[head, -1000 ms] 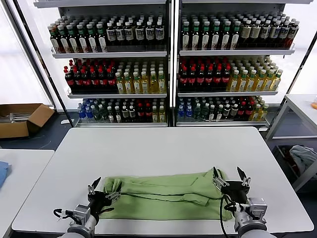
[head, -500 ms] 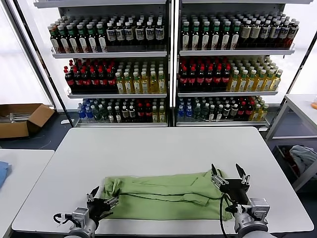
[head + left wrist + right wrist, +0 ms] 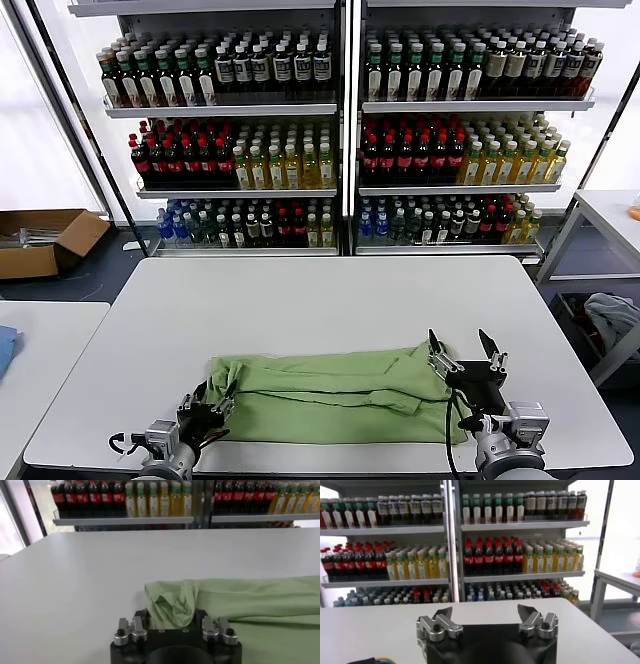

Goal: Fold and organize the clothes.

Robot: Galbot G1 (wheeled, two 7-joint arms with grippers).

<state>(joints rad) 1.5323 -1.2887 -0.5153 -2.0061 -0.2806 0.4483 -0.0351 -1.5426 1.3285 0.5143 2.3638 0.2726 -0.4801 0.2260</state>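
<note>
Head view shows us tall bottle shelves (image 3: 345,130) at the far wall, then the white table (image 3: 330,300). The folded green polo shirt (image 3: 330,395) lies along its near edge. Our left gripper (image 3: 205,415) is closing around the shirt's left end; our right gripper (image 3: 468,355) hovers, jaws apart.

The polo shirt (image 3: 335,400) on the near part of the table is a plain light green. The table (image 3: 330,300) under it is white. Both grippers, left (image 3: 205,413) and right (image 3: 467,362), are black with silvery metal parts. On the far shelves, the bottles (image 3: 340,130) show dark, red, yellow and green. At far left sits a brown cardboard box (image 3: 45,240).
</note>
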